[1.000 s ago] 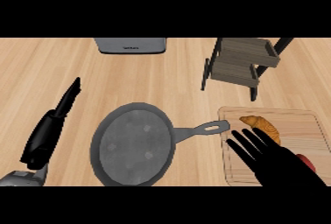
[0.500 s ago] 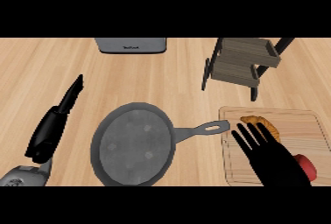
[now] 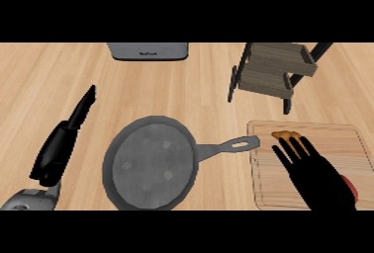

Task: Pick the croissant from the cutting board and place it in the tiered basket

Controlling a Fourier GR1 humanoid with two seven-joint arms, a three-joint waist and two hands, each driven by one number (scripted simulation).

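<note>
The croissant (image 3: pixel 283 134) lies on the wooden cutting board (image 3: pixel 343 143) at the lower right, and only its golden far end shows between and beyond my fingers. My right hand (image 3: pixel 310 173) is spread open over it, fingers straight and pointing away from me. The tiered basket (image 3: pixel 274 71), made of grey-brown wood with two trays on a dark frame, stands at the upper right, well beyond the board. My left hand (image 3: pixel 62 143) rests open at the left, fingers pointing up the counter.
A grey cast-iron skillet (image 3: pixel 152 163) lies in the middle, its handle (image 3: pixel 232 145) reaching toward the board's left edge. A grey toaster (image 3: pixel 148 51) sits at the far edge. A red object (image 3: pixel 351 187) peeks out beside my right wrist.
My right hand has slid forward and to the right over the croissant, covering most of it. The left hand has barely moved.
</note>
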